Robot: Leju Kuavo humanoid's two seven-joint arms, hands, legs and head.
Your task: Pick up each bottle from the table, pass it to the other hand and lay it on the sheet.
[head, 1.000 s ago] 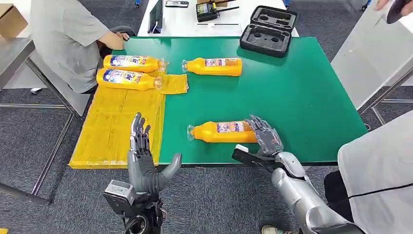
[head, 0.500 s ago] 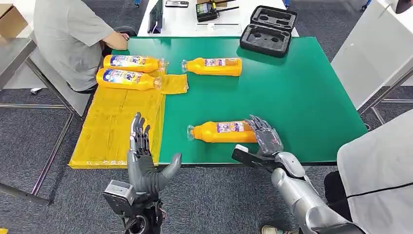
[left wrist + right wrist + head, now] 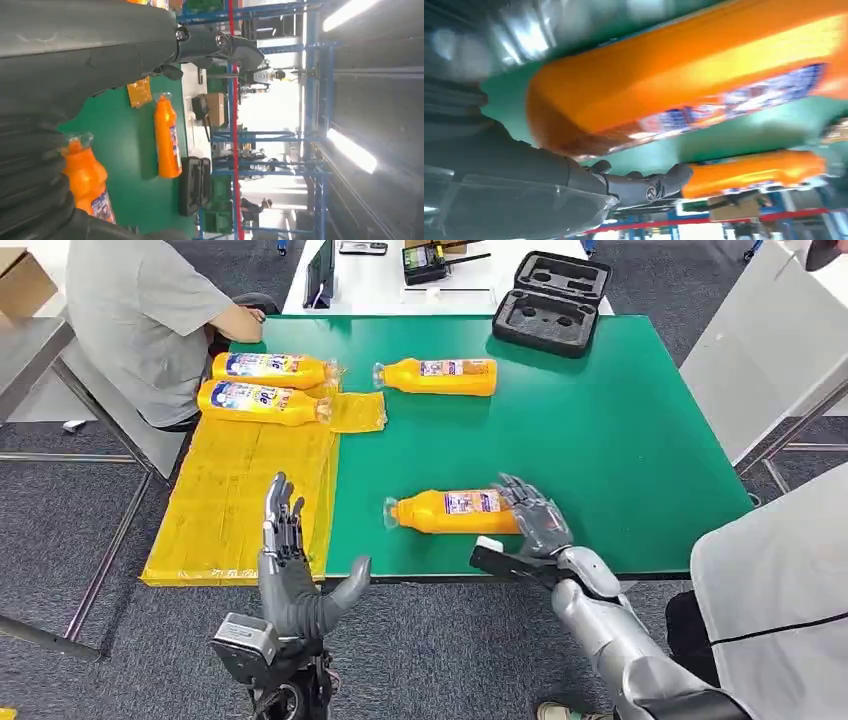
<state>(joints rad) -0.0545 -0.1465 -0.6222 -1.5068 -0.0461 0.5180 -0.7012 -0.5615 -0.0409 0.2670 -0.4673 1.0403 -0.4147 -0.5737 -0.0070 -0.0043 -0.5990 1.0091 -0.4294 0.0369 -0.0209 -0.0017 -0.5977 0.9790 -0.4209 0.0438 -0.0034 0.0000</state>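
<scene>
An orange bottle lies on its side near the front edge of the green table, cap pointing left. My right hand is at its base end, fingers spread over and around it; the bottle rests on the table close against the palm. My left hand stands open and upright in front of the table edge, beside the yellow sheet. Two more orange bottles lie on the sheet's far end. Another bottle lies on the green surface further back.
A black foam-lined case sits open at the table's far right. A person in a grey shirt sits at the far left corner. Another person in white stands close to my right arm. A white table stands behind.
My right hand has slid a little left and forward onto the near bottle's base end. My left hand has stayed where it was. The bottles have not moved.
</scene>
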